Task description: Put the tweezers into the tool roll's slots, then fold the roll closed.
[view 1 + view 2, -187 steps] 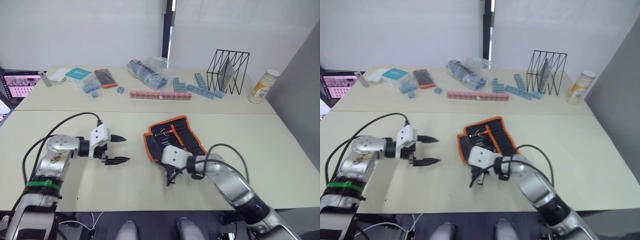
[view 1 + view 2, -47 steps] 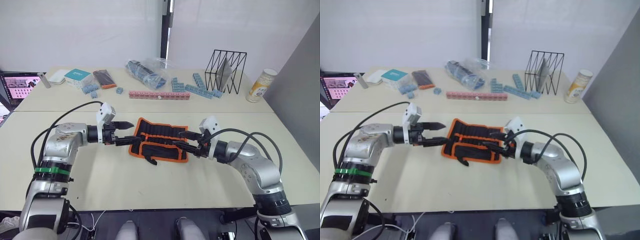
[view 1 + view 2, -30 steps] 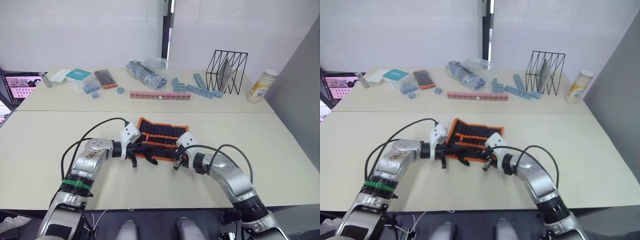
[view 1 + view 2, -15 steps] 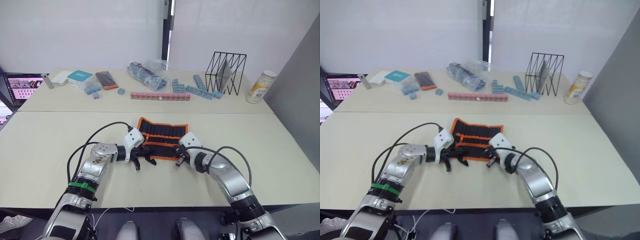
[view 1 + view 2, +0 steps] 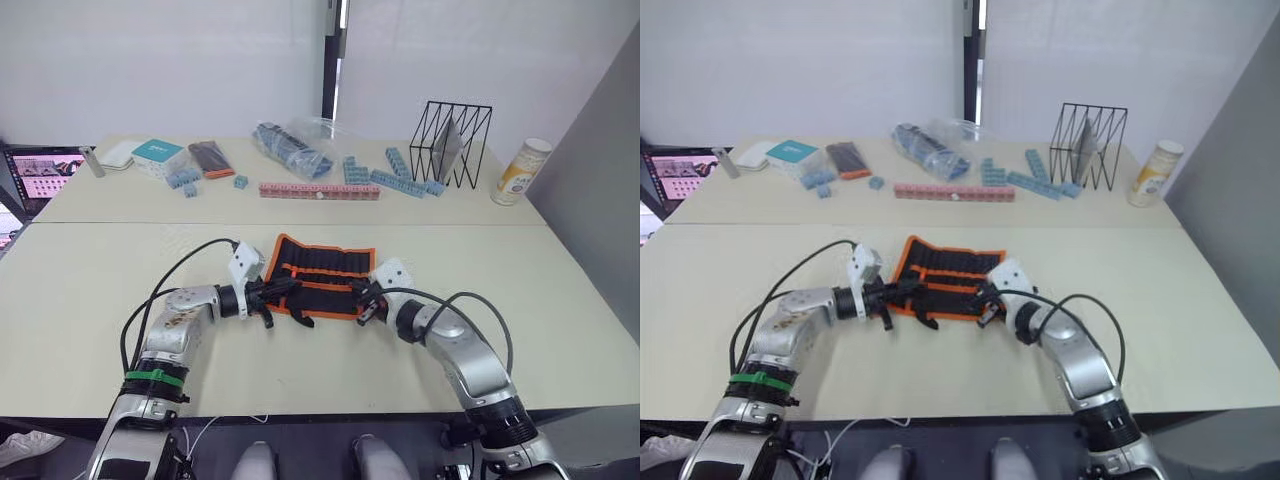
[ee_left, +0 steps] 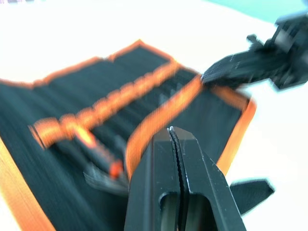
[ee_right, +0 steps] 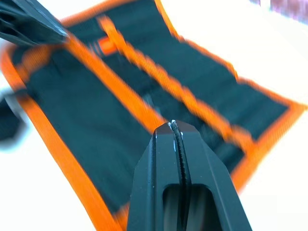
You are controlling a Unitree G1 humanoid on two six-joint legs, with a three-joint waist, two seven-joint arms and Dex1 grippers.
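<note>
Meanwhile, the tool roll (image 5: 318, 274) lay spread open on the near worktop (image 5: 90, 290), between my two arms, its orange-trimmed inner face up and its rows of slots (image 5: 325, 262) running across it. My left tool (image 6: 178, 144) had its two black fingers pressed together, tips over the roll's left part, by its middle orange band. My right tool (image 7: 174, 132) was likewise pressed shut, tips over the orange hem at the roll's right end. Whether either tool actually pinched fabric, I could not tell. On the far worktop sat blue blocks (image 5: 385, 172), a wire rack (image 5: 455, 142) and a yellow can (image 5: 525, 171).
</note>
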